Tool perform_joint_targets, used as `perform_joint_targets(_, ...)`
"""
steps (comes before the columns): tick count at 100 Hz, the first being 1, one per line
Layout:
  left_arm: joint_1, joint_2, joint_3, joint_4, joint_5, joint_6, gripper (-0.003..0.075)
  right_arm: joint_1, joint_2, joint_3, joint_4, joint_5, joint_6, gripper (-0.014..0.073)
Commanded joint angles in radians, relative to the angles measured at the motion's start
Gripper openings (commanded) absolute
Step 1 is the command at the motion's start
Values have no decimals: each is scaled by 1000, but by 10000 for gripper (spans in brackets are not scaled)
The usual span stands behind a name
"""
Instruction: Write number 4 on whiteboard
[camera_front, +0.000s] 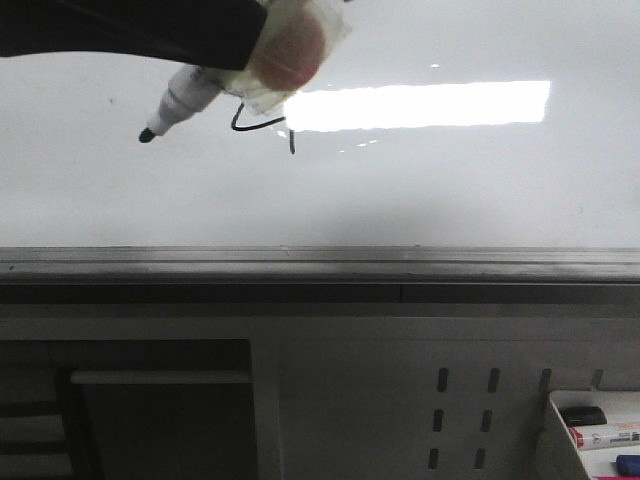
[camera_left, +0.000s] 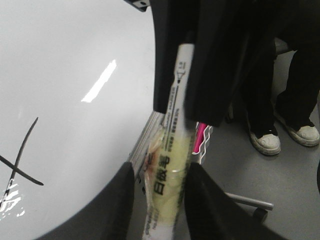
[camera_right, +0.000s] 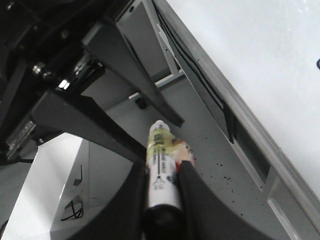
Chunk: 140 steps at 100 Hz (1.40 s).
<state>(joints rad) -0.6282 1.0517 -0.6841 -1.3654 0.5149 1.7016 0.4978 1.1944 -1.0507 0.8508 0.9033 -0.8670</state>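
Holding a marker (camera_front: 185, 100) over the whiteboard (camera_front: 450, 190), an arm reaches in from the top left of the front view. Which arm it is can't be told from that view. The marker's white barrel slants down-left, its black tip (camera_front: 147, 135) is in the air, clear of the board. A yellowish tape wrap with a reddish blob (camera_front: 290, 45) covers the upper barrel.

The number 4 (camera_front: 265, 125) is on the board just right of the marker, partly hidden behind the tape wrap. Visible parts: a curved black stroke with a horizontal foot, and a short vertical line dropping below it. It lies at the left end of the bright rectangular light reflection (camera_front: 420, 105).

Left wrist view: left gripper (camera_left: 162, 175) part open around a marker (camera_left: 170, 150), white barrel with printed text and yellow tape between the two dark fingers (camera_left: 112, 210). Black crossing strokes (camera_left: 20, 162) show on the board near the frame edge. Behind, someone's legs and sneakers (camera_left: 265, 142) on a grey floor.

Right wrist view: right gripper (camera_right: 162, 195) clenched on a marker (camera_right: 161, 170), black cap end toward the camera, the gripper away from the board surface, near its grey frame (camera_right: 240, 125).

Front view, lower part: grey metal ledge (camera_front: 320, 262) along the board's edge, a perforated white panel (camera_front: 465, 410) below it, and a tray (camera_front: 555, 440) at bottom right with spare markers (camera_front: 605, 435).
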Motion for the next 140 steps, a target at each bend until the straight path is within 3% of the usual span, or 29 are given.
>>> perform_joint_targets(1,-6,-10,-31,-45,16,0,234,-1,-19,-42,44,-7,0,-44)
perform_joint_targets(53,-6,-10,-31,-25,48,0,220,-1,-19,-43,44,29,0,-44)
perform_joint_targets(63,-6,-10,-31,-21,51,0,150,-1,-19,-43,44,29,0,-44)
perform_joint_targets(77,-6,-10,-31,0,55,0,-21,-1,-19,-43,55,23,0,-44)
perform_joint_targets(88,-6,-10,-31,13,57,-13,-20,-1,-19,-43,69,17,1,-37)
perform_joint_targets(100,-3,-12,-31,12,41,-40,-20,-1,-19,-43,69,17,1,102)
perform_joint_targets(112,-3,-14,-31,16,4,-83,-20,-29,-21,-43,69,9,4,367)
perform_joint_targets(117,-3,-16,-31,18,-11,-111,-20,-58,-29,-43,69,8,11,438)
perform_joint_targets(123,-3,-21,-31,18,-41,-138,-20,-101,-47,-43,69,20,10,473)
perform_joint_targets(140,-3,-66,-29,-12,-202,-228,-20,-271,-137,-43,69,72,10,469)
